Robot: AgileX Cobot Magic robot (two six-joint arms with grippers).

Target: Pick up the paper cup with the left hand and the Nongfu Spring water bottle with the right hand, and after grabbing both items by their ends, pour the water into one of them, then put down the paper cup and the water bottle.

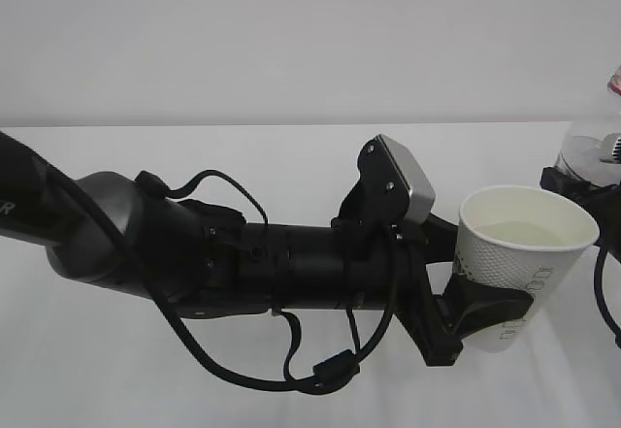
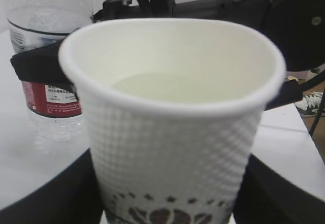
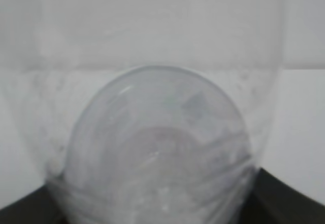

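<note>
Exterior view: the left hand [image 1: 482,313] is stretched level to the right, clamped on the upright paper cup [image 1: 520,253] holding water [image 1: 529,234]. Left wrist view: the Nongfu Spring water bottle [image 2: 50,66] stands behind, black fingers around it. Right wrist view: the right gripper [image 3: 162,203] is closed around the bottle's clear body.

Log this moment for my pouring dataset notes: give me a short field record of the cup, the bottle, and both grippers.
paper cup: upright, white, dotted texture, held off the table
cup contents: water inside, well below the rim
left gripper: closed around the cup's lower body
water bottle: clear, red label, upright beside the cup
right gripper: black jaws on either side of the bottle
table: white
</note>
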